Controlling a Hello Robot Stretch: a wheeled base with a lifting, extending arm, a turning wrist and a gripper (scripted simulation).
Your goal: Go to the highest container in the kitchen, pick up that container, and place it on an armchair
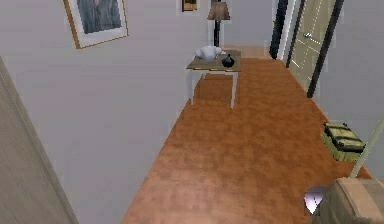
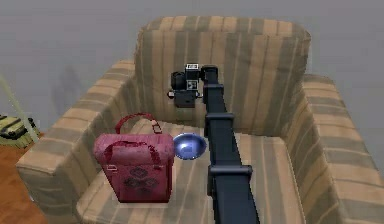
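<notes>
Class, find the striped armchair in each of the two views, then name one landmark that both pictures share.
Forward view: the striped armchair sits in the bottom right corner, where a tan part that is probably its edge shows.
Arm side view: it takes up the middle, with a red bag on its seat.
Shared landmark: the yellow-green box on the floor, at the forward view's right and the arm side view's left edge.

Container: small round bowl (image 2: 190, 147), shiny blue-grey, upright with its rim up, sits mid-seat on the cushion, just right of a dark-pink handbag (image 2: 135, 165). The armchair (image 2: 262, 60): tan with brown stripes, broad padded arms, tall back
</notes>
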